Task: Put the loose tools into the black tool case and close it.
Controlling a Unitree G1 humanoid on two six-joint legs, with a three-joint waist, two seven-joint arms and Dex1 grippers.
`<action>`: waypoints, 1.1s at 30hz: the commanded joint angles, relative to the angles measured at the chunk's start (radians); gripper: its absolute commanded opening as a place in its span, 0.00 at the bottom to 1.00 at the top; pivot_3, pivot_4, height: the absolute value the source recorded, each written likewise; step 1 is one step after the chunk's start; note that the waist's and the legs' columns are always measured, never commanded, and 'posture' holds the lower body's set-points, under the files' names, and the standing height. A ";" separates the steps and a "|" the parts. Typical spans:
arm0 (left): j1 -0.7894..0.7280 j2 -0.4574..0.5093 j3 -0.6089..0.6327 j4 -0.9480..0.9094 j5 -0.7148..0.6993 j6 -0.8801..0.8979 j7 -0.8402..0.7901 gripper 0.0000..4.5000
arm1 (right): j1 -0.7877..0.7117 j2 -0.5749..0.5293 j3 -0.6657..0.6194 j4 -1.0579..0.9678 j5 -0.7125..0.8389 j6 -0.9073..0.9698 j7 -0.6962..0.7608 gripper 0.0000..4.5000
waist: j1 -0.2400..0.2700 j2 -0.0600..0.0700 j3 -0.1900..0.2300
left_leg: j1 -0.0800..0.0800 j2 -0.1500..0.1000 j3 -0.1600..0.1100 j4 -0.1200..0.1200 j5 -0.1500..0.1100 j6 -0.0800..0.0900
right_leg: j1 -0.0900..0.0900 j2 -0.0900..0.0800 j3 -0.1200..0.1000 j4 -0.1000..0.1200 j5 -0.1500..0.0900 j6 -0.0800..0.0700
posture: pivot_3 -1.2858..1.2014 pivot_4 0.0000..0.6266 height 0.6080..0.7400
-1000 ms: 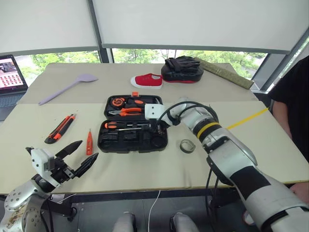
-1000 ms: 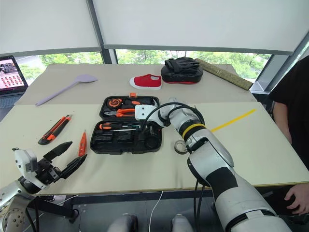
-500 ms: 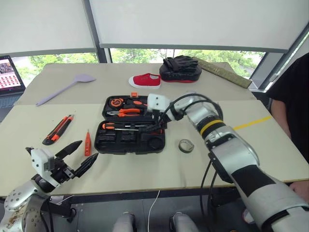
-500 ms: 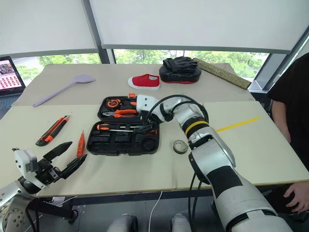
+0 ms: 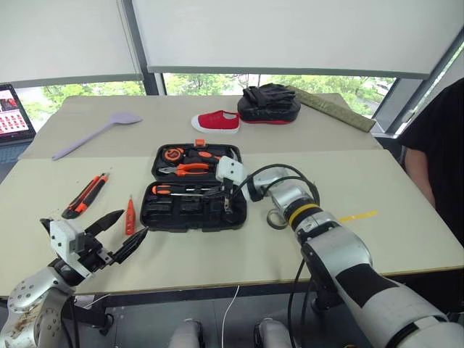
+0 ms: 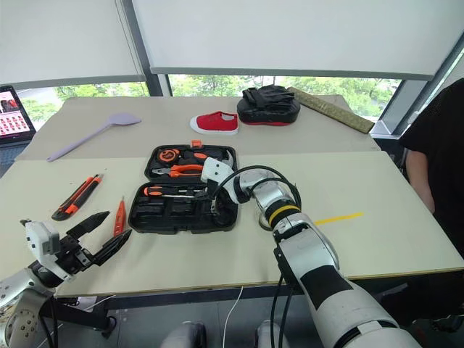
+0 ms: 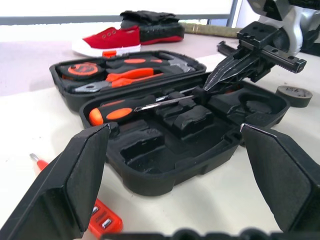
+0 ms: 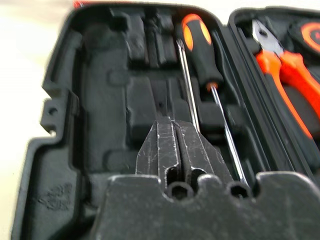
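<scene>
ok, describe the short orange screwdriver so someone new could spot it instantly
Start at the open black tool case in the middle of the table. On the bare tabletop just off its left end lies the short orange screwdriver, pointing away from the robot. Its neighbour further left, the utility knife, is longer, flatter and orange-and-black; the screwdriver is slim, stubby and all orange.

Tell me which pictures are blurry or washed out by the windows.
Right wrist view: gripper sharp, case rim and pliers soft. Left wrist view: own fingers blurred, case crisp, background behind the shoe blown out. Eye views: even daylight, trees behind the windows overexposed.
</scene>
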 commanded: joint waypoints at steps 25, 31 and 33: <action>0.055 0.015 0.022 -0.111 0.001 0.040 0.069 1.00 | -0.055 0.023 -0.064 0.061 -0.002 0.051 -0.093 0.01 | -0.002 0.000 0.000 | 0.001 0.000 0.000 -0.004 0.000 -0.001 | -0.001 0.000 0.000 0.000 -0.001 -0.002 | 0.52 0.24 1.00; 0.069 0.025 0.042 -0.125 -0.004 0.045 0.077 1.00 | -0.036 0.044 -0.031 0.081 -0.049 0.068 -0.133 0.01 | -0.003 0.000 0.000 | 0.002 0.000 0.000 -0.005 0.000 -0.001 | -0.001 0.000 0.000 0.000 -0.001 -0.002 | 0.52 0.24 1.00; 0.080 0.025 0.048 -0.135 -0.003 0.048 0.083 1.00 | -0.030 0.050 -0.011 0.085 -0.072 0.081 -0.139 0.01 | -0.003 0.000 0.000 | 0.002 0.000 0.000 -0.005 0.000 -0.001 | -0.001 0.000 0.000 0.000 -0.001 -0.003 | 0.52 0.24 1.00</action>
